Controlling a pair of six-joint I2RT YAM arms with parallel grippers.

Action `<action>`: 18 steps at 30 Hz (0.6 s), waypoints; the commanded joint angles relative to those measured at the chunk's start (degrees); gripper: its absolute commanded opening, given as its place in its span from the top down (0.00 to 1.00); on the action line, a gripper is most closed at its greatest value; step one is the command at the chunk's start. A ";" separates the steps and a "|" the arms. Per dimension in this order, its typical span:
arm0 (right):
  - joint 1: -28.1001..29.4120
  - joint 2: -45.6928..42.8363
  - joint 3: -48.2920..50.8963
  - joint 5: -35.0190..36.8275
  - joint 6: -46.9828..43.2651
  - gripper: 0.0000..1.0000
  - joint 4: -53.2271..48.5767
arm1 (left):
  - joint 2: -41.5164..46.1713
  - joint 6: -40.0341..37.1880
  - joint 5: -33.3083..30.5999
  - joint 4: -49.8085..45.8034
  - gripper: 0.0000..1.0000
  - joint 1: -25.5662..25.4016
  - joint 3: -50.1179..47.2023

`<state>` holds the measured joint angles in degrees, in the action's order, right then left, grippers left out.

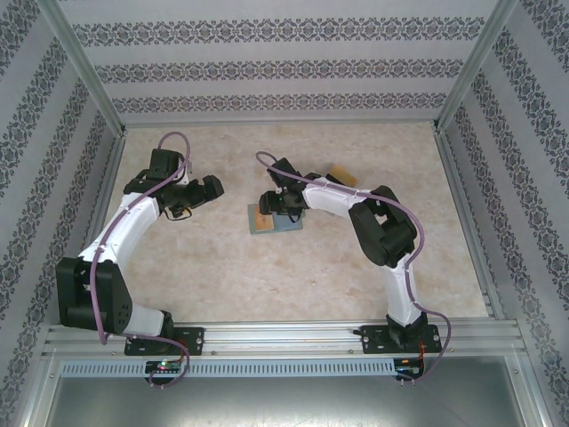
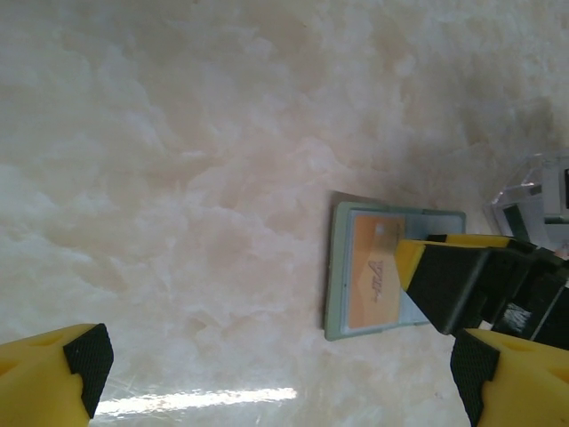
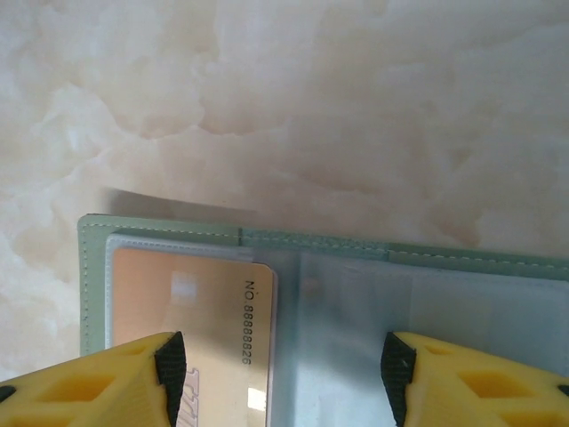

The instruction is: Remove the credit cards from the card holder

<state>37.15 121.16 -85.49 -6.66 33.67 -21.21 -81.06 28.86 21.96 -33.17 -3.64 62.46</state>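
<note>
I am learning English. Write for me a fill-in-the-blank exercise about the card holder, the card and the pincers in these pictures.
1. The ____ pincer hangs over the holder.
2. The holder lies ____ on the table.
3. The card in its slot is ____ in colour.
4. The left pincer holds ____.
Missing words: right; open; orange; nothing.

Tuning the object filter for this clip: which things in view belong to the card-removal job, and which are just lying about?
Job:
card holder, open on the table
orange card in its slot
right gripper, open over the holder

Bystanders:
tan and black object beyond the right arm
left gripper, open over bare table
patterned walls
metal frame
</note>
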 commanded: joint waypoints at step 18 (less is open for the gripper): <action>-3.55 -12.75 11.78 -12.06 5.68 0.48 6.46 | -11.25 6.24 10.62 8.87 0.31 -8.23 -0.26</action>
<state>34.57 108.66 -76.38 -14.41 37.36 -16.43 -90.11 33.76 30.70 -27.05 -9.87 61.93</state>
